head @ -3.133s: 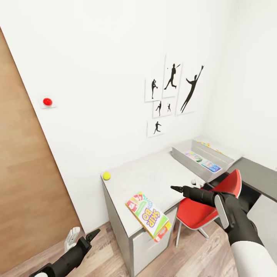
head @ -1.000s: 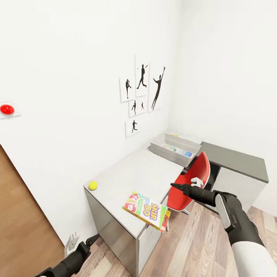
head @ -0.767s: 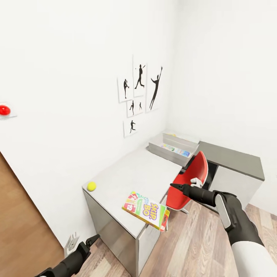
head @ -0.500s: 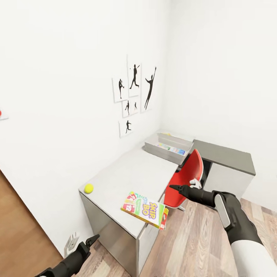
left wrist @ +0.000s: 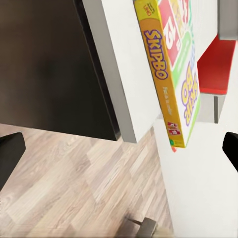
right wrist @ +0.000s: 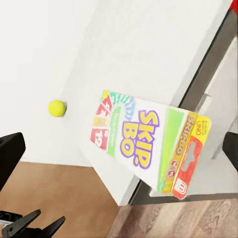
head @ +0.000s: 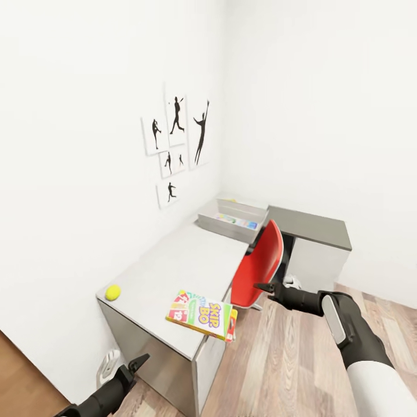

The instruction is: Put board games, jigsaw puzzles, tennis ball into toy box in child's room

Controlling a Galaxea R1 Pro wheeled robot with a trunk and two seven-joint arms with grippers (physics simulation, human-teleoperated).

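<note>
on the long pale grey-topped table [head: 191, 263]: one flat yellow, green and red "skip-bo" board game box [head: 200, 313] overhanging the near front edge, one small yellow-green tennis ball [head: 113, 292] at the near corner by the wall, one light grey open toy box [head: 231, 221] at the far end with colourful flat items inside. one red chair [head: 260, 266] alongside. left gripper [head: 141, 363] low, right gripper [head: 262, 286] raised off the table; both spread open, empty. likely approach step; next, reaching for the skip-bo box.

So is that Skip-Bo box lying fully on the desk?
No, the Skip-Bo box lies flat on the table with one end sticking out past the front edge.
</note>
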